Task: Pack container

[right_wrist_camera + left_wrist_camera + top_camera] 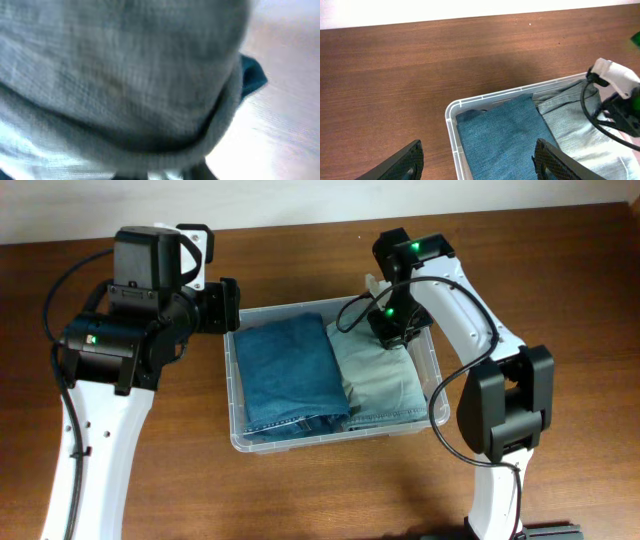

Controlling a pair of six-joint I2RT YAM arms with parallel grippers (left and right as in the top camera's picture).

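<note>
The clear container (436, 406) stands mid-table with a folded dark blue denim piece (290, 375) in its left half and a folded pale grey-green denim piece (385, 385) in its right half. My right gripper (392, 332) is down inside the bin at its far right, pressed into the pale piece; its fingers are hidden by cloth, and the right wrist view shows mostly blurred pale fabric (125, 75). My left gripper (479, 162) is open and empty, hovering over the bin's far-left corner (451, 112), straddling the rim above the blue denim (505, 135).
Brown wooden tabletop (330, 490) surrounds the bin. The right arm's cable (455, 380) loops over the bin's right rim. The left arm's body (130, 330) stands left of the bin.
</note>
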